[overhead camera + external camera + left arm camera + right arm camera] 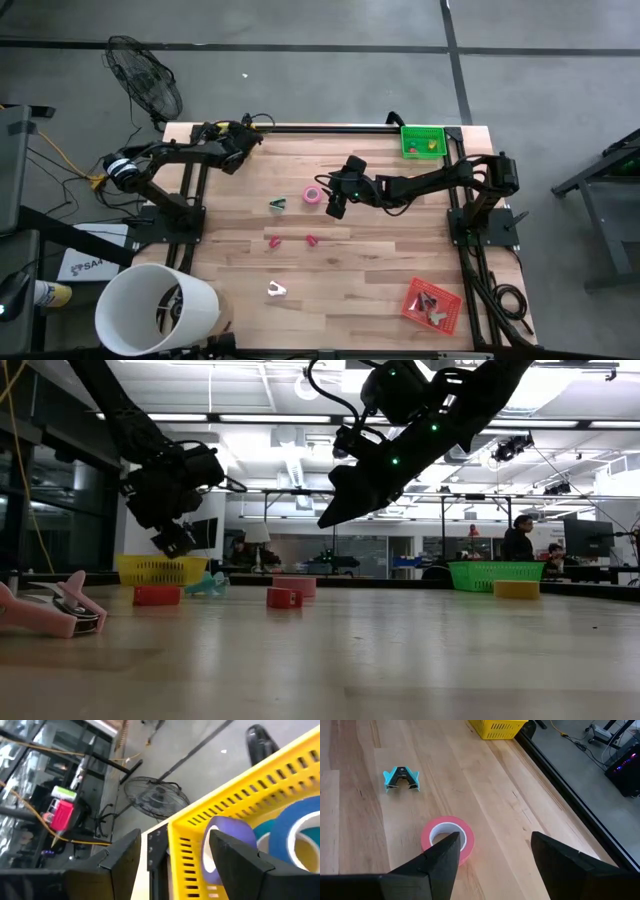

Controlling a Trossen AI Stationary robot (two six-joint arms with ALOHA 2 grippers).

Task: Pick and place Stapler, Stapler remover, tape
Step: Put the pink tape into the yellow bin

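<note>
Left hand [175, 855] over the yellow basket [280, 775] at the desk's [360, 270] far left corner, fingers spread wide, gripping nothing. Just past its fingertips, inside the basket: a purple tape roll [220, 842] standing on edge, a blue roll [300, 827] beside it, leaning. Right hand [492, 857] hangs above mid-desk, fingers also well apart and empty. The pink tape [447, 839] lies flat directly below and just ahead of it, hole facing up, off toward one finger rather than centred between the two. Farther ahead of the right hand, a teal staple remover [401, 777] rests on the wood, jaws pointing back toward the hand, long axis roughly across the boards. In the high view two small red pieces [291, 240] lie near the right hand on the front side; a white remover [277, 290] sits well off toward the front edge. Green basket [422, 140] at the far right corner, red basket [432, 305] at the front right. Low view: a pink staple remover close to the lens, lying lengthwise.
</note>
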